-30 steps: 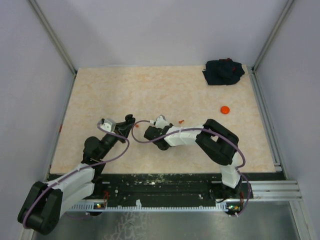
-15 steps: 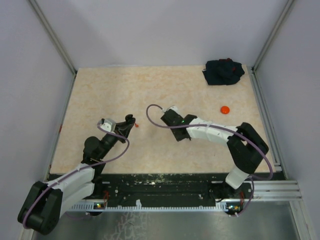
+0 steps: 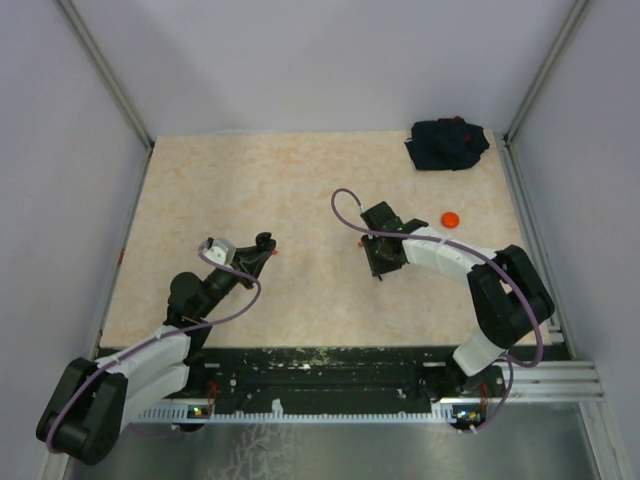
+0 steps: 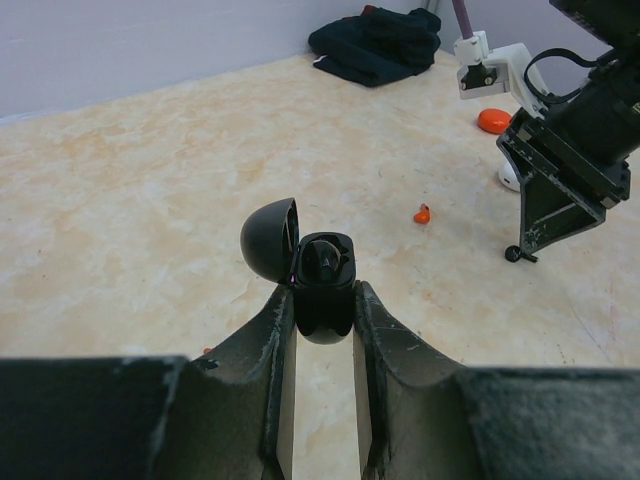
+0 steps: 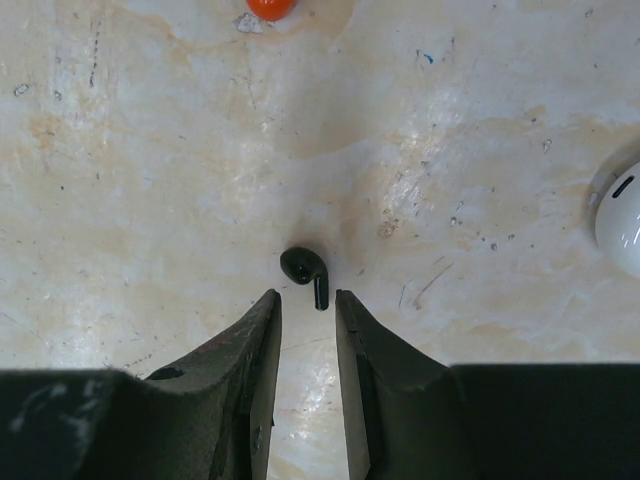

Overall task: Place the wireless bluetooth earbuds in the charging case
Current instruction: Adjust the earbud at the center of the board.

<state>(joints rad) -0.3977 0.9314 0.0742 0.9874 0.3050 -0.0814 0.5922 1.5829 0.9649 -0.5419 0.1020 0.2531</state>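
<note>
My left gripper (image 4: 322,305) is shut on the black charging case (image 4: 324,290), gripping its lower body from both sides. The case's lid (image 4: 268,240) stands open to the left, and a black earbud (image 4: 326,260) sits inside. In the top view this gripper (image 3: 262,248) is left of centre. My right gripper (image 5: 306,297) points down at the table with its jaws a little apart and nothing between them. A second black earbud (image 5: 304,270) lies on the table just past its fingertips. A red earbud (image 4: 422,213) lies between the two grippers.
An orange puck (image 3: 450,219) lies right of the right gripper (image 3: 383,262). A white rounded object (image 5: 622,215) sits close on that gripper's right side. A dark cloth bundle (image 3: 448,144) fills the far right corner. Walls and rails edge the table.
The right arm has swung right and away from the left gripper, stopping over the black earbud on the table. The left gripper and the case have hardly moved.
</note>
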